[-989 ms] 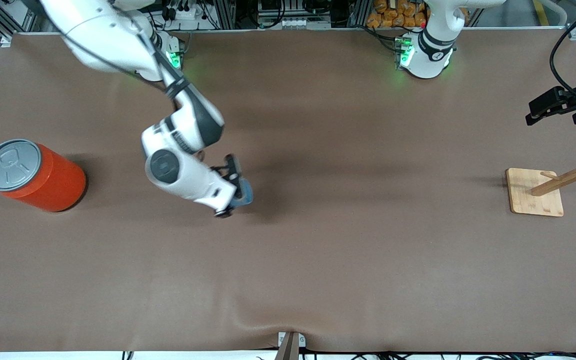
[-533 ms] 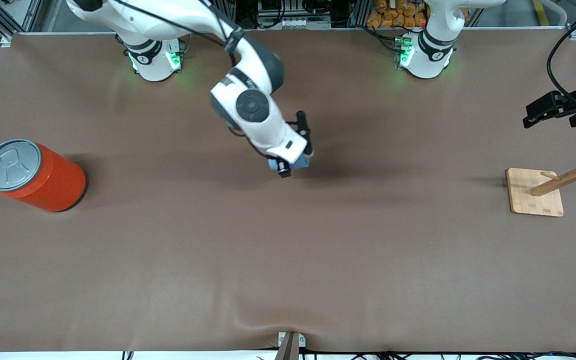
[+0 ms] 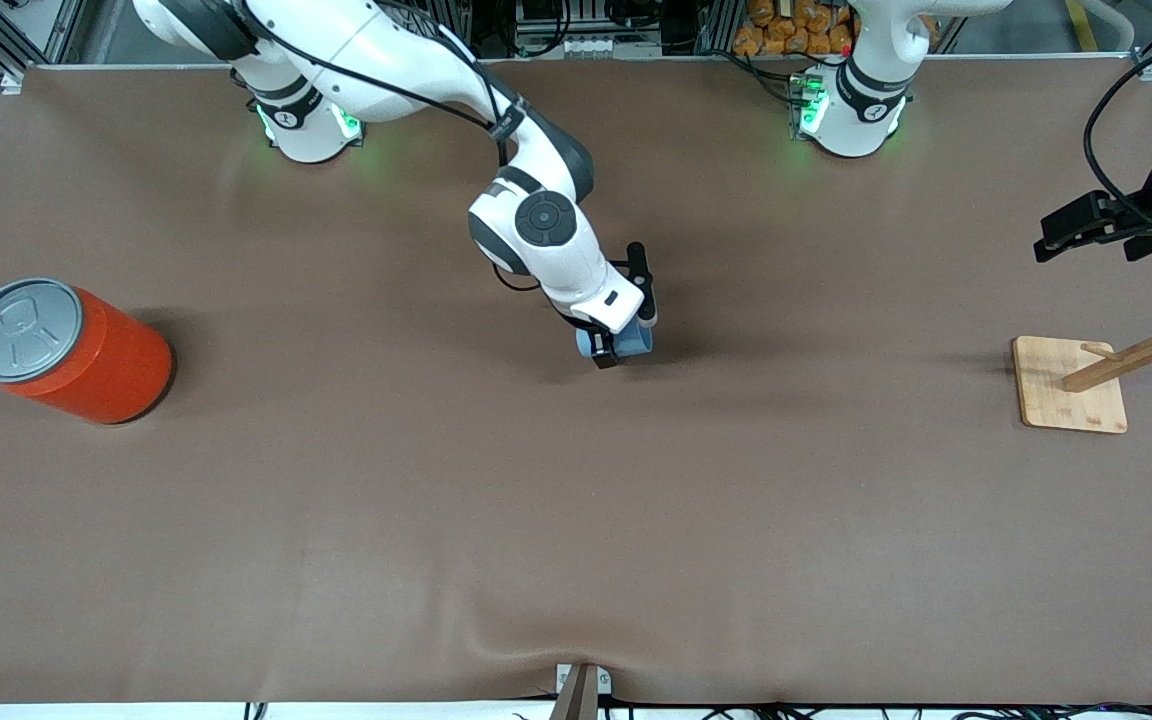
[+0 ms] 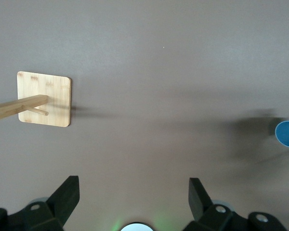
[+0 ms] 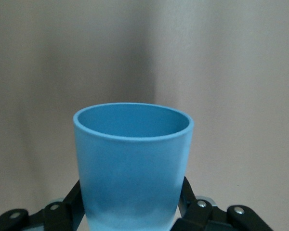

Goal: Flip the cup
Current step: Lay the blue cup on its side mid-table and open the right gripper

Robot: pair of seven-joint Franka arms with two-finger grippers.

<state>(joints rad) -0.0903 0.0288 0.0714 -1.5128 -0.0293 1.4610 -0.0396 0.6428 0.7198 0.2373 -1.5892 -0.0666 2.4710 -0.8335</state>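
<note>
The right gripper is clenched on the cup, its fingers pinching the lower body so the rim stays free, over the middle of the table, somewhat toward the edge where the bases stand. That side grip probably lets the wrist roll the cup over. The left gripper waits with fingers spread above the wooden rack (near the left arm's end).

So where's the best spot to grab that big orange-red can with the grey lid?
Probably around the big orange-red can's round side wall, coming in level from beside it. It stands upright, its flat grey pull-tab lid offers little to pinch, and it may be too wide for either two-finger gripper.
</note>
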